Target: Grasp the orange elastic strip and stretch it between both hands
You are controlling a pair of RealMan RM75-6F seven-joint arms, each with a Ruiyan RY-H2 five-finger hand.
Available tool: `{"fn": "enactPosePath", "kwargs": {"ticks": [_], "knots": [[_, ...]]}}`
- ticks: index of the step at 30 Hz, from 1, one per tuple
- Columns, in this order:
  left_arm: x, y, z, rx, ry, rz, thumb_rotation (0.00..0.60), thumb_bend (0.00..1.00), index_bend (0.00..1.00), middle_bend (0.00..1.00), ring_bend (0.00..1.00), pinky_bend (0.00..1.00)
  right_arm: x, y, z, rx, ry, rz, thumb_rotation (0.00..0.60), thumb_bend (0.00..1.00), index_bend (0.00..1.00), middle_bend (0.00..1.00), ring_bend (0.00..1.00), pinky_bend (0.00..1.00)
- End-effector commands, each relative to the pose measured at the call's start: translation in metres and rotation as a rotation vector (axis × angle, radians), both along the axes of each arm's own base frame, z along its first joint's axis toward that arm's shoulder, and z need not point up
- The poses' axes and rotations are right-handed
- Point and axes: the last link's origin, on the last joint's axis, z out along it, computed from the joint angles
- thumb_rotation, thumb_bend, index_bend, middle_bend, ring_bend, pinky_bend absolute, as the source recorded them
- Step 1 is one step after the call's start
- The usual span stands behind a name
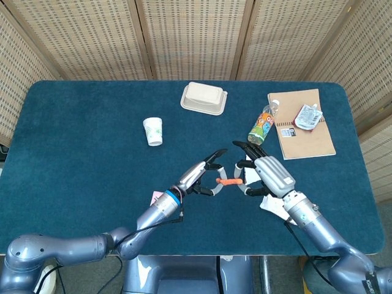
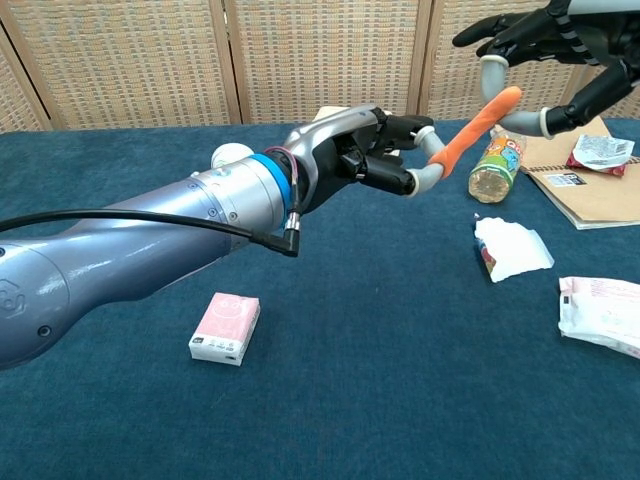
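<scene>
The orange elastic strip (image 2: pixel 470 128) runs straight and slanting upward between my two hands, above the blue table (image 1: pixel 86 141). My left hand (image 2: pixel 370 150) pinches its lower end between thumb and fingertips. The upper end lies between the spread thumb and fingers of my right hand (image 2: pixel 545 60), close to the pale fingertips (image 2: pixel 488 72); whether they press on it is not clear. From the head camera the strip (image 1: pixel 229 181) shows as a short orange bar between my left hand (image 1: pixel 201 176) and my right hand (image 1: pixel 266 174).
A drink bottle (image 1: pixel 261 125) lies just beyond my right hand, beside a brown notebook (image 1: pixel 303 131) with a pouch (image 1: pixel 306 116) on it. A paper cup (image 1: pixel 154 131) and a lidded box (image 1: pixel 204 98) stand further back. A pink packet (image 2: pixel 225 328) and white wrappers (image 2: pixel 510 248) lie near the front.
</scene>
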Motion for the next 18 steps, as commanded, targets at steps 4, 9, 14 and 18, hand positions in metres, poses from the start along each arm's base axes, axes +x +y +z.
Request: {"fn": "enactPosePath", "kwargs": {"ticks": [4, 9, 14, 18], "knots": [[-0.0002, 0.0006, -0.0016, -0.003, 0.004, 0.006, 0.600, 0.48, 0.70, 0.00, 0.00, 0.00, 0.0006, 0.0000, 0.0021, 0.021, -0.016, -0.018, 0.600, 0.51, 0.54, 0.12, 0.00, 0.00], [0.0000, 0.0006, -0.0023, -0.005, 0.004, 0.008, 0.600, 0.48, 0.70, 0.00, 0.00, 0.00, -0.0005, -0.0004, 0.0023, 0.045, -0.030, -0.042, 0.600, 0.51, 0.52, 0.11, 0.00, 0.00], [-0.0005, 0.0009, -0.0029, -0.005, 0.005, 0.011, 0.600, 0.48, 0.70, 0.00, 0.00, 0.00, -0.0002, -0.0004, 0.0027, 0.061, -0.042, -0.050, 0.600, 0.51, 0.51, 0.11, 0.00, 0.00], [-0.0011, 0.0015, -0.0029, -0.004, 0.005, 0.015, 0.600, 0.48, 0.70, 0.00, 0.00, 0.00, 0.0006, -0.0005, 0.0033, 0.074, -0.056, -0.058, 0.600, 0.51, 0.51, 0.11, 0.00, 0.00]]}}
